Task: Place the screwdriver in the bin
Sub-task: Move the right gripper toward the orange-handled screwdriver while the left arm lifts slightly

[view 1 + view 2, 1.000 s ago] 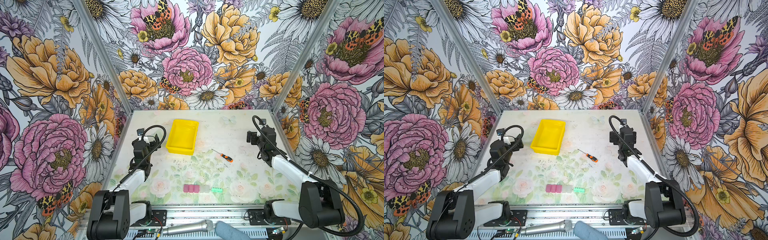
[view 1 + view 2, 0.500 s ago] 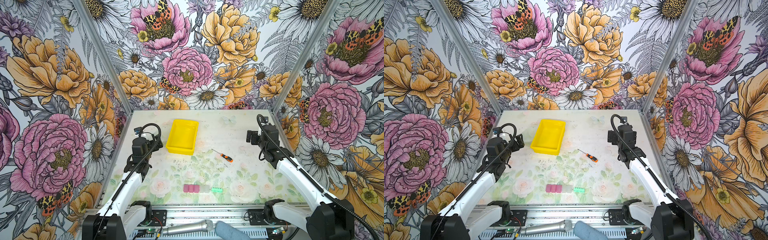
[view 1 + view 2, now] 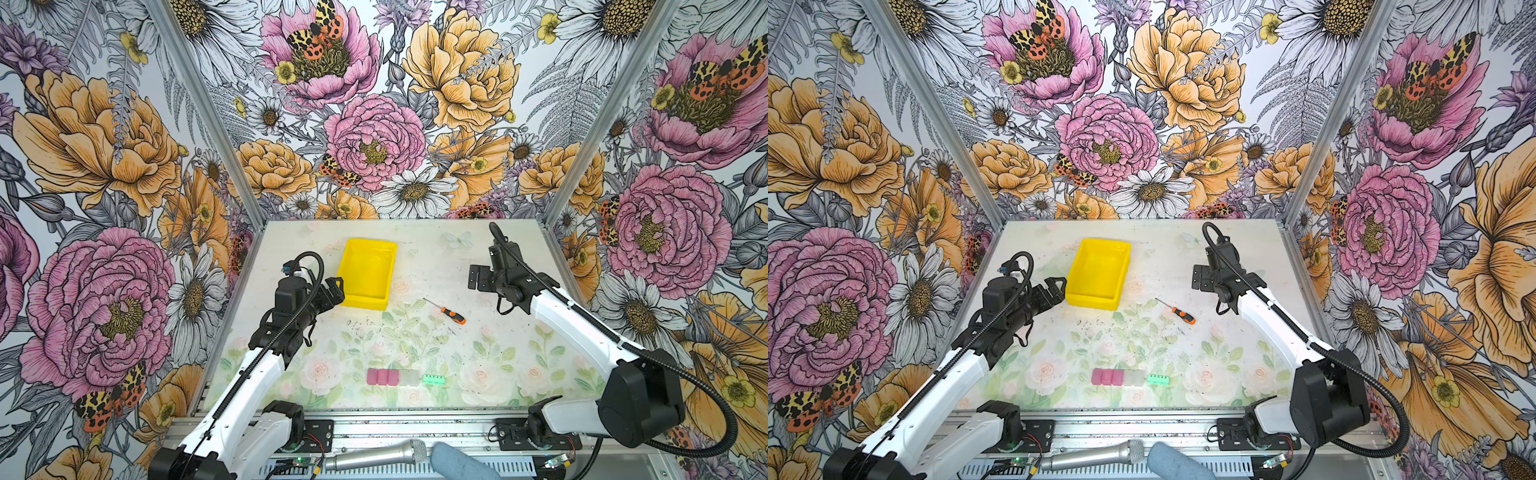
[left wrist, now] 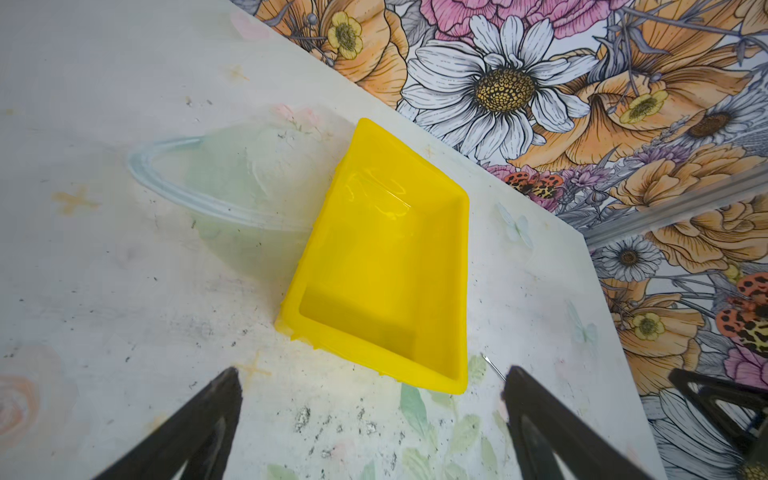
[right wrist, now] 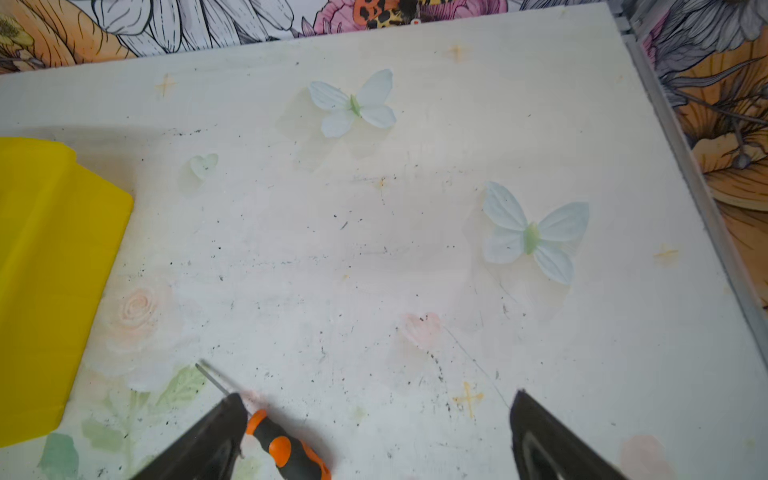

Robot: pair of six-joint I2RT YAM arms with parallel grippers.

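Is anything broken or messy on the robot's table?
Nothing looks broken or spilled. The screwdriver lies flat on the table, outside the empty yellow bin, which sits slightly crooked. The table only has dark specks.

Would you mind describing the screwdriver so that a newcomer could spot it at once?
Find the yellow bin towards the back of the table. Just right of its near corner lies the screwdriver. It alone is a slim tool, with an orange-and-black handle and thin silver shaft, unlike the blocks at the front.
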